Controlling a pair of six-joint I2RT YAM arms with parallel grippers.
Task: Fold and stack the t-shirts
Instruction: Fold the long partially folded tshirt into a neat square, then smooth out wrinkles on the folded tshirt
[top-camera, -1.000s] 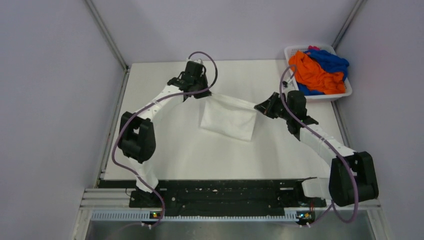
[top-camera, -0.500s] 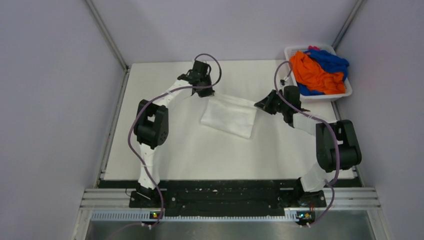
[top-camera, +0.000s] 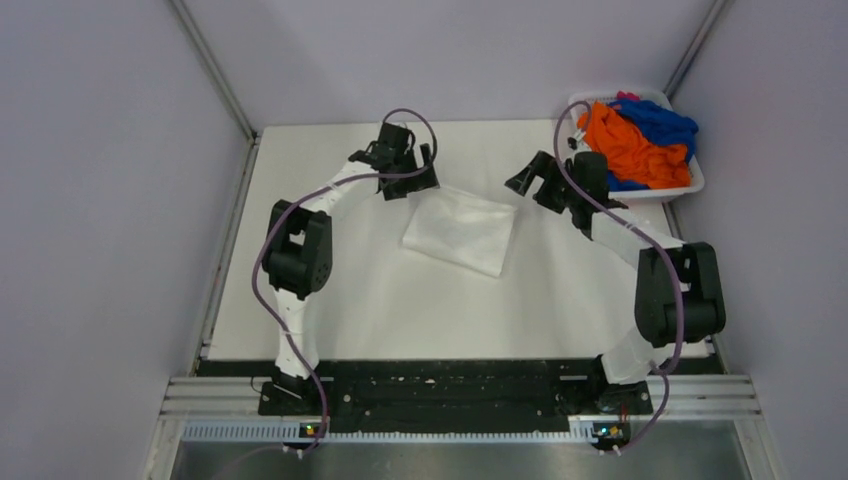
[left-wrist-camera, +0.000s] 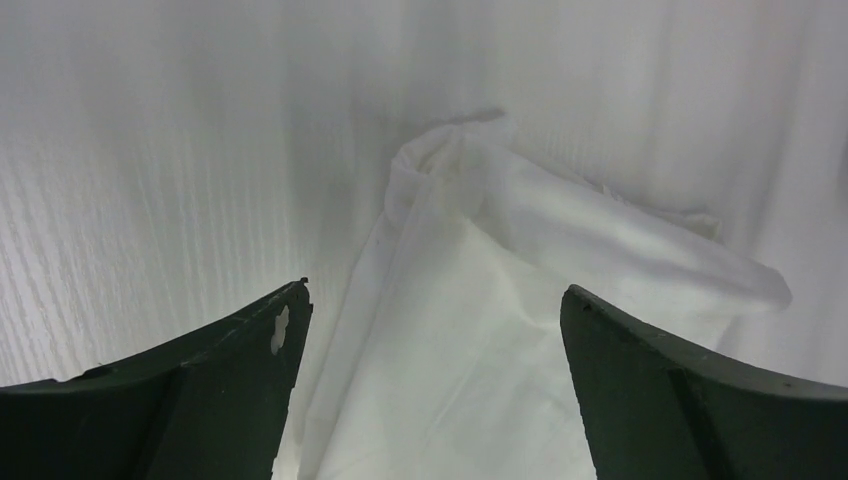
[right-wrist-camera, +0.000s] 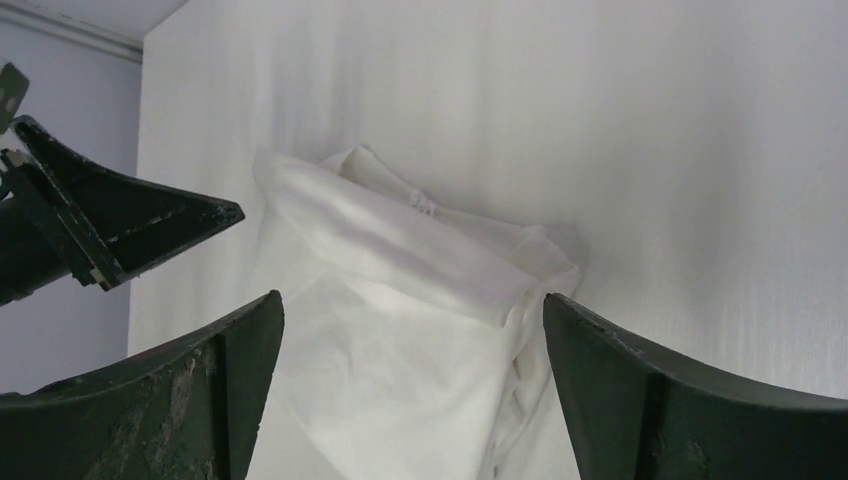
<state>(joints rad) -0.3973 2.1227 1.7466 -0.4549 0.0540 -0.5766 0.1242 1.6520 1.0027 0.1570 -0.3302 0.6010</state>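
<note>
Folded white t-shirt (top-camera: 460, 228) lies flat, left gripper (top-camera: 410, 187) and right gripper (top-camera: 531, 179) gaping empty (fold seemingly done); next, return both grippers to the white t-shirt's far edge.

Cut off by the lower edge of the left wrist view: the near part of the white shirt (left-wrist-camera: 520, 340) and the roots of the left pincer (left-wrist-camera: 435, 300) fingers (left-wrist-camera: 190, 400); likewise in the right wrist view, the shirt's near part and the roots of the right pincer (right-wrist-camera: 410, 305); only one finger of the left pincer seen there, clipped at the left edge; impossible to tell which face of the folded shirt lies uppermost; in the basket (top-camera: 692, 186), blue shirt (top-camera: 665, 122) largely buried under the orange shirt (top-camera: 625, 145); pink-red cloth (top-camera: 627, 97) a mere sliver at the far rim; basket floor hidden; number of garments in the heap unclear.
</note>
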